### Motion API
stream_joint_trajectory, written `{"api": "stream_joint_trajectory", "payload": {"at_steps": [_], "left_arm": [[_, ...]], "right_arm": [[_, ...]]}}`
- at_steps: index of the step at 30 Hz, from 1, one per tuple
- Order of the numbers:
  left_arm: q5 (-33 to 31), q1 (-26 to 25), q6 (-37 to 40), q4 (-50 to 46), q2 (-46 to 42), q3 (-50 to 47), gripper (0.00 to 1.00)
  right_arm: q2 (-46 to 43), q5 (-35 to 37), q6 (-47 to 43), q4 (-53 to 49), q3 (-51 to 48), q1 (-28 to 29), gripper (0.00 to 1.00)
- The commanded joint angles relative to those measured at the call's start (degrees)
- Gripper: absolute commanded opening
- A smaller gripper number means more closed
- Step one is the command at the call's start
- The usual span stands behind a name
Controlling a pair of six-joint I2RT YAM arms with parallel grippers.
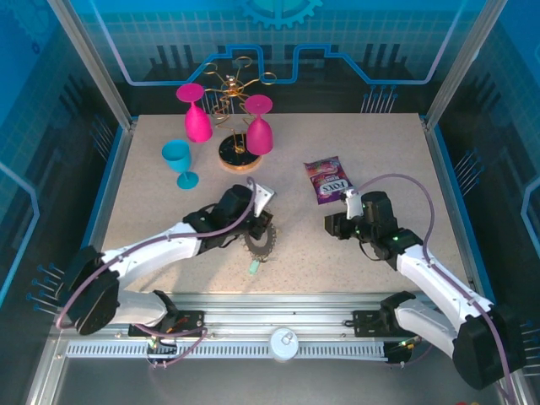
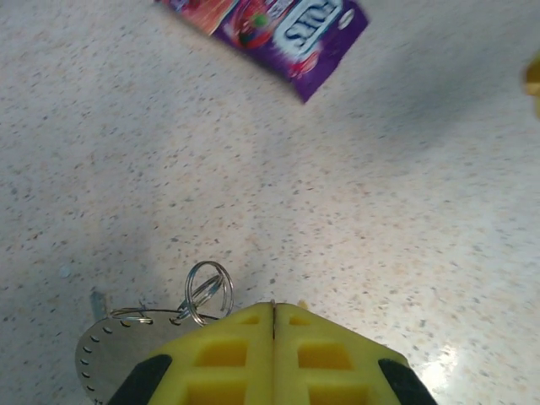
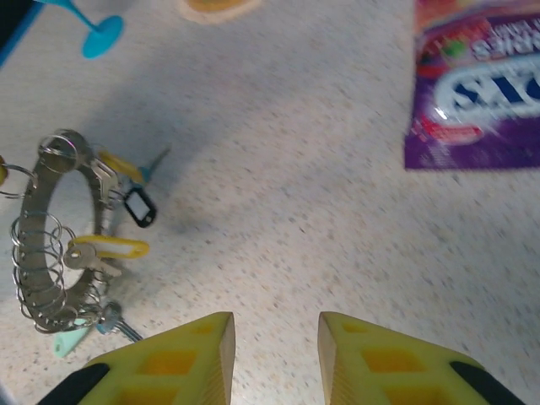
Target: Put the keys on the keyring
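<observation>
While keyring (image 3: 29,211) leans on edge, keys (image 3: 103,246) facing right pincer (image 3: 274,325), apart, left pincer (image 2: 272,308) together beside it

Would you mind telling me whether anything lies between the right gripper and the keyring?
Nothing visible does: bare table separates the right gripper from the keyring. The purple snack pouch lies off to one side, clear of that path.
</observation>
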Motion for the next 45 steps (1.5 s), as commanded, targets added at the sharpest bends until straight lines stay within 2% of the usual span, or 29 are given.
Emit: {"api": "stream_joint_trajectory", "payload": {"at_steps": [1,6,12,15,19,21,24,29,35,41,45], "left_arm": [[13.7,3.2,2.8,9.5,-4.2,-2.7,0.00],[19.9,6.0,5.1,9.9,-7.4,-5.0,0.00],[28.4,9.3,6.4,16.9,-9.8,-9.4,0.00],[31.9,10.6,7.8,20.3,-9.4,-10.9,0.00],[36.2,11.8,9.9,22.8,-8.5,-11.7,0.00],[37.8,12.0,11.2,24.5,-8.2,-12.3,0.00],[40.0,12.1,13.4,25.1,-8.0,-12.6,0.00],[43.1,12.7,14.9,26.3,-7.6,-12.8,0.00],[45.1,12.8,16.5,27.3,-7.7,-13.1,0.00],[45.9,13.0,17.9,27.1,-7.3,-13.1,0.00],[46.5,13.1,18.4,27.1,-7.1,-13.0,0.00]], "right_arm": [[0.7,-6.2,-5.3,8.4,2.0,-0.7,0.34],[3.4,-10.3,-8.0,15.3,3.0,-0.5,0.34],[8.8,-18.4,-11.9,26.9,3.3,1.3,0.33],[11.2,-23.8,-15.7,27.3,4.5,2.2,0.33],[12.2,-26.7,-22.3,22.1,5.7,4.0,0.34],[12.2,-26.9,-25.7,20.1,5.6,5.2,0.34],[11.8,-22.9,-30.8,19.0,4.3,7.3,0.34],[12.8,-19.7,-37.1,21.9,1.2,9.0,0.35],[14.3,-20.2,-38.1,27.1,-1.6,10.4,0.36],[14.2,-23.9,-38.0,26.3,-2.0,11.0,0.39],[13.6,-20.7,-37.8,26.2,-3.0,12.1,0.38]]}}
